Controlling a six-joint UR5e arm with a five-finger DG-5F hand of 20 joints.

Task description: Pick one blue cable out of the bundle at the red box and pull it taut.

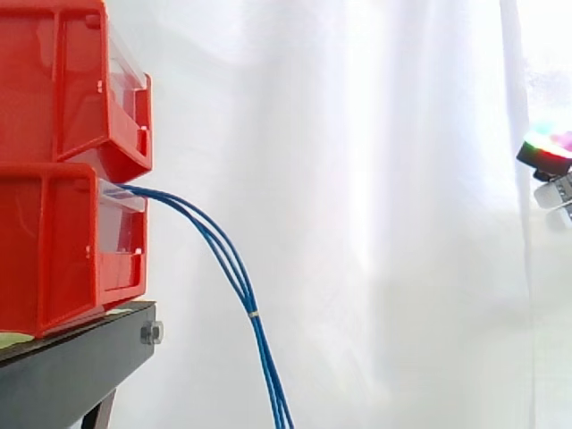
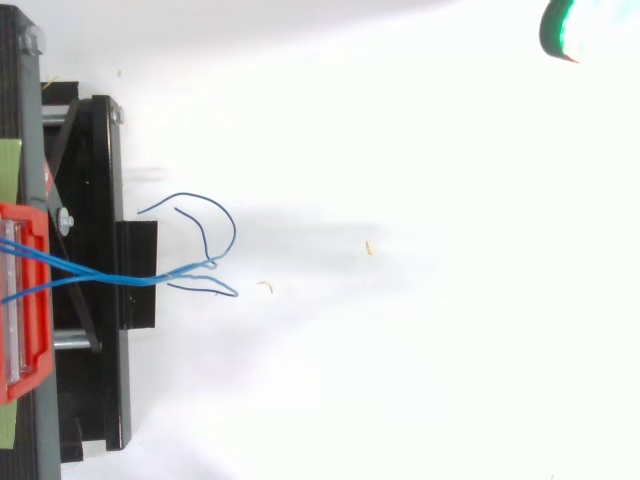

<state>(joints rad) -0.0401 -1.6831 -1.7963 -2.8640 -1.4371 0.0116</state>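
Observation:
A bundle of thin blue cables (image 1: 231,259) leaves the front of the lower red bin (image 1: 54,259) and droops down to the right, bound by a small pale tie partway down. From above, the blue cables (image 2: 120,277) cross the black stand and end in loose loops on the white floor. My hand (image 1: 547,154) is at the right edge of the side view, far from the cables and a little above their exit point. In the top view the hand (image 2: 590,28) glows at the upper right corner. It touches nothing.
A second red bin (image 1: 63,80) is stacked on the lower one. Both rest on the black stand (image 1: 80,366), whose frame (image 2: 100,300) runs along the left in the top view. A white curtain hangs behind, with wide free space between cables and hand.

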